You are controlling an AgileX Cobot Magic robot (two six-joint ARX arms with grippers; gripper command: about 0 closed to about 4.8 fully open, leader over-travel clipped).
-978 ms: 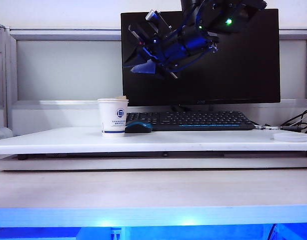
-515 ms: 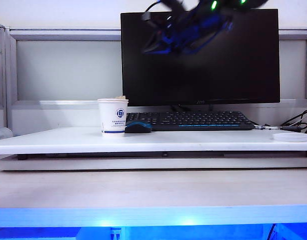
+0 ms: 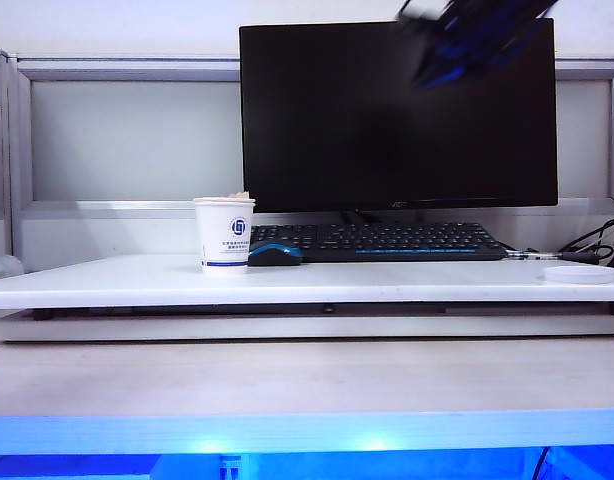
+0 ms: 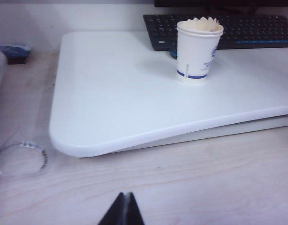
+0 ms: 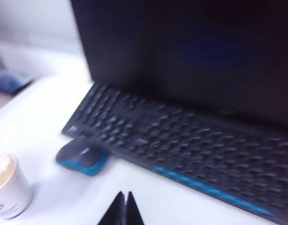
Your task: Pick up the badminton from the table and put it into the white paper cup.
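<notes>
Your right tool (image 3: pixel 442 62) is pulling up and away to the upper right, fingers pressed together and empty. The badminton (image 4: pixel 202 23) is sitting inside the white paper cup (image 4: pixel 196 51) on the bench (image 4: pixel 125 103), so the placement looks finished. Your left tool (image 4: pixel 124 212) is parked low, closed, holding nothing.

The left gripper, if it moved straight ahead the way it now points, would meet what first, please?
The left gripper, shut and low over the wooden desk, points toward the table. It would probably meet that board's rounded front edge first, well short of the white paper cup; depth is uncertain.
</notes>
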